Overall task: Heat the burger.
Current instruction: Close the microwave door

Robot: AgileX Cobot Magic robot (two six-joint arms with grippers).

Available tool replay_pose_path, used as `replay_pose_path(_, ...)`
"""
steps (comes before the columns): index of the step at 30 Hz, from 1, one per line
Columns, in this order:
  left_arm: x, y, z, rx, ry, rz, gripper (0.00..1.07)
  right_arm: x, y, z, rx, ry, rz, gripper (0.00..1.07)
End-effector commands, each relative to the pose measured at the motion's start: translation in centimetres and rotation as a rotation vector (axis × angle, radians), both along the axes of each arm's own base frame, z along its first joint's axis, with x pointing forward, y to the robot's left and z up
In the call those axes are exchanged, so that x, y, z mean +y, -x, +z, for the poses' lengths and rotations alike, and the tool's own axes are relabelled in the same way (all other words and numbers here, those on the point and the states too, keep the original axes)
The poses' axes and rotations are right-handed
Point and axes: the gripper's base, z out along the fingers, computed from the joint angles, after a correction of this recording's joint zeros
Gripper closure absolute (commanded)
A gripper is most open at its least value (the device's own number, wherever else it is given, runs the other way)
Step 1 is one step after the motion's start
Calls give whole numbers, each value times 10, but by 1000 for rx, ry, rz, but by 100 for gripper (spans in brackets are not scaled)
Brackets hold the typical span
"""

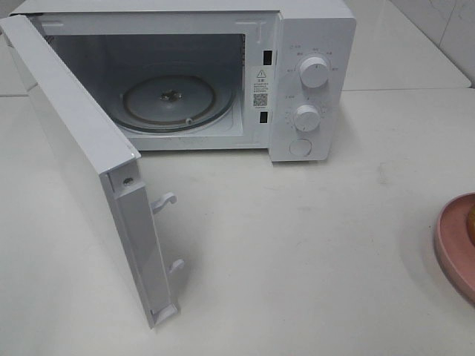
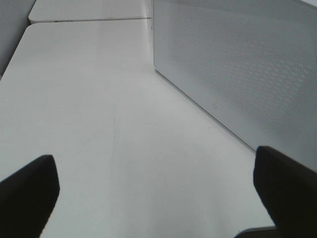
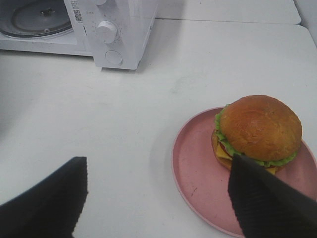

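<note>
With the right fingers (image 3: pixel 158 198) spread wide and empty beside the plate (image 3: pixel 198 163), and the left fingers (image 2: pixel 158 193) likewise, a careless grab could squash the burger (image 3: pixel 258 130) or drag it off before reaching the microwave (image 1: pixel 297 81).

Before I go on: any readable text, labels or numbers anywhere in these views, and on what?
Nothing reads clearly.
Sticker on the microwave door frame: warning triangle, QR code, lines of print too small to read.
Markings around upper knob and lower knob: too small and blurred.
Burger, pink plate, table: no text.
</note>
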Motion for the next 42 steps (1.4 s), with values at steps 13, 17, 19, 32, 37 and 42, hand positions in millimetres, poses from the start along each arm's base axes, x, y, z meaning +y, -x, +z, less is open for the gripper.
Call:
replay_pose_path(13,0,0,1,-18,7,4,7,-1,4,-1,-28,6,-1,31)
replay_pose_path(17,-2,0,1,-18,24,-8,7,-1,4,-1,-28,6,-1,31)
replay_pose_path(19,-3,0,1,-17,36,-16,7,-1,4,-1,-28,6,-1,31)
replay_pose_path(32,-1,-4,16,-113,29,-1,32,-1,4,-1,-28,6,-1,31)
replay_pose_path(37,0,-28,21,-62,24,9,62,-1,4,-1,-28,6,-1,31)
replay_pose_path(42,1,-55,22,-23,29,20,86,-1,4,-1,-28,6,-1,31)
